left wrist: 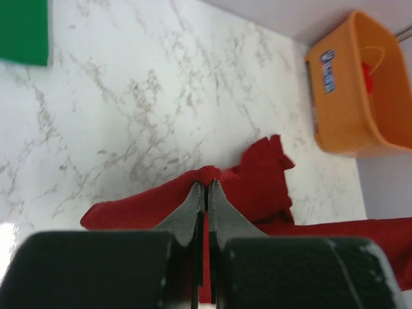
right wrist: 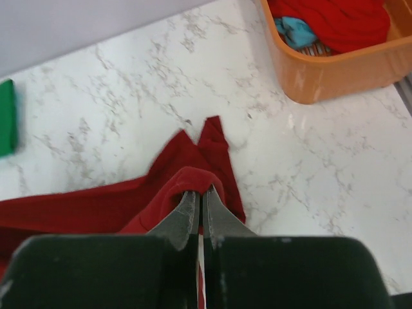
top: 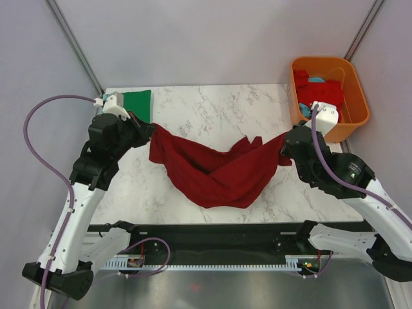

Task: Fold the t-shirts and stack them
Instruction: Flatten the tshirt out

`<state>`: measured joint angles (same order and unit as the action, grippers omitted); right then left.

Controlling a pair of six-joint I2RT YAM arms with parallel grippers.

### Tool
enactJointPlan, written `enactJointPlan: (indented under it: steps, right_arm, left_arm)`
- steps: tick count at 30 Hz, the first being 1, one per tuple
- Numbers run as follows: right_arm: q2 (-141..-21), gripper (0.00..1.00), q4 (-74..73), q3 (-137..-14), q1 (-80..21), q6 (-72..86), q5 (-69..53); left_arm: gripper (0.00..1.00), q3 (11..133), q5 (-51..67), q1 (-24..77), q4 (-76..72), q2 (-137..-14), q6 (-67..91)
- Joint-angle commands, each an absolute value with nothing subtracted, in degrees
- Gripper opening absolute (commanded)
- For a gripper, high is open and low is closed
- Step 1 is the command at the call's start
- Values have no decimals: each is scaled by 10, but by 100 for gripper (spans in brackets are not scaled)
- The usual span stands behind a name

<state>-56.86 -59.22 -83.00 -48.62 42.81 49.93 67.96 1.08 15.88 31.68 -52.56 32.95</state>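
Observation:
A dark maroon t-shirt (top: pixel 215 174) hangs stretched between my two grippers and sags onto the marble table in the middle. My left gripper (top: pixel 152 129) is shut on its left end; the left wrist view shows the fingertips (left wrist: pixel 206 185) pinching a fold of the maroon cloth (left wrist: pixel 257 174). At the other end my right gripper (top: pixel 283 149) is shut on the shirt, with cloth (right wrist: pixel 187 161) bunched over the closed tips (right wrist: pixel 201 192). A folded green t-shirt (top: pixel 136 103) lies flat at the back left corner. A brighter red t-shirt (top: pixel 318 90) and a light blue one (top: pixel 317 80) lie in the tub.
An orange plastic tub (top: pixel 357 106) stands at the back right, partly past the table's edge, close behind my right gripper. Grey walls close in the back and sides. Bare marble (top: pixel 212 112) shows behind the hanging shirt.

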Motion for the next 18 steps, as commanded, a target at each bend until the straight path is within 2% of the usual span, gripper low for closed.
enactJointPlan:
  steps: [1,4,9,13,18]
  right_arm:
    - [-556,0,-622,-810,-483,433,519]
    - [-550,0,-619,-780,-483,453,464]
    - [-519,0,-552,-627,-483,486,294]
    - [-474,0,-552,-517,-483,527,287]
    - [-449,0,-559,-557,-483,516,311]
  left_arm:
    - [2,652,-33,158,337,-515,290]
    - [2,639,-18,158,342,-525,285]
    - [2,623,54,158,340,-547,290]
    - [2,598,48,158,340,-550,292]
    - [2,631,49,156,340,-572,283]
